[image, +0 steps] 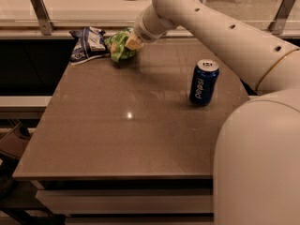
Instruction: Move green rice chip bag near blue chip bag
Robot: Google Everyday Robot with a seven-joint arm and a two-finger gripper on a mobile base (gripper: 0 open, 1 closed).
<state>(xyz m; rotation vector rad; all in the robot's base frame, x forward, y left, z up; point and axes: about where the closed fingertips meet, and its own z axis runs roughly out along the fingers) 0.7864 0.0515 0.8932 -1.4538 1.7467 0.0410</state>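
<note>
The green rice chip bag (pixel 120 46) is crumpled and sits at the table's far left, its left edge touching or almost touching the blue chip bag (pixel 88 44). The blue bag lies flat at the far left corner, white label up. My gripper (pixel 131 43) reaches in from the right and is opening at the right side of the green bag, low over the tabletop. Only one pale fingertip (pixel 134 43) shows against the bag. The rest of the hand is hidden behind the wrist.
A blue Pepsi can (pixel 203 82) stands upright at the right of the brown table (pixel 126 139). My white arm spans the upper right and its bulk fills the lower right corner. A counter with metal brackets runs behind the table's far edge.
</note>
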